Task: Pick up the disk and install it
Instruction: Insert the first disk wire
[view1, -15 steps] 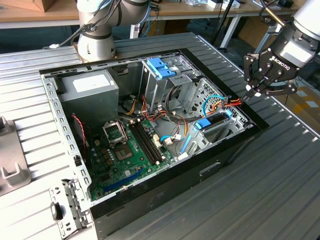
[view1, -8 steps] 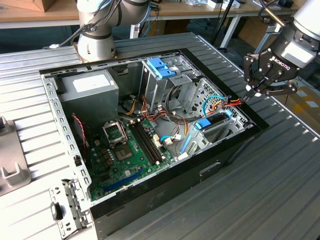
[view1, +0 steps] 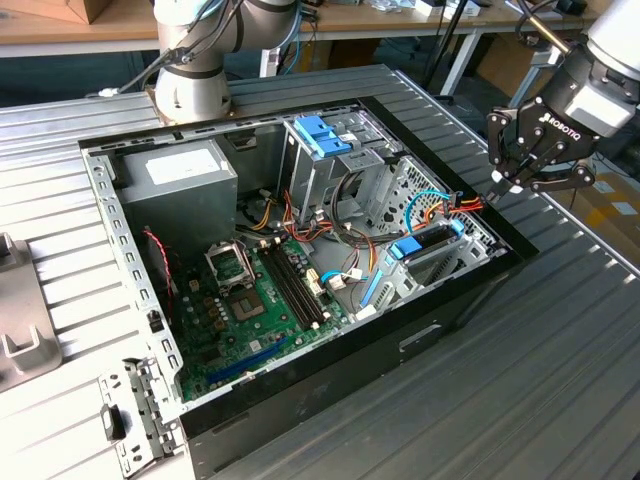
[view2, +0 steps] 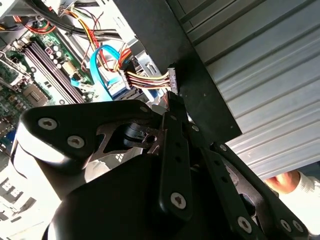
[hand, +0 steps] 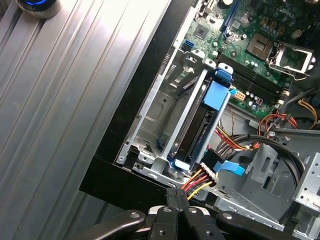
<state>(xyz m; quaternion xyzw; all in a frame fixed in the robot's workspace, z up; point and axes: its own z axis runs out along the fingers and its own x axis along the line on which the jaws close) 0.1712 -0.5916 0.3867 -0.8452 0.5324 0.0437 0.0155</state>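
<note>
One disk (hand: 202, 132) sits edge-up in its bay at the case's front corner, blue rail on top, and our gripper (view1: 535, 160) hovers just outside that corner with fingers pinched on the power cable's connector. We judge the power connector (hand: 202, 179) and orange wires (view1: 440, 205) near the bay could snag a descent.

The disk (view1: 432, 243) sits on edge in a metal bay inside the open computer case, near the corner at the exterior view's right. Its dark body carries blue plastic rails. In the first wrist view the disk (hand: 200, 132) runs lengthwise between silver bay walls, a blue tab on top.
</note>
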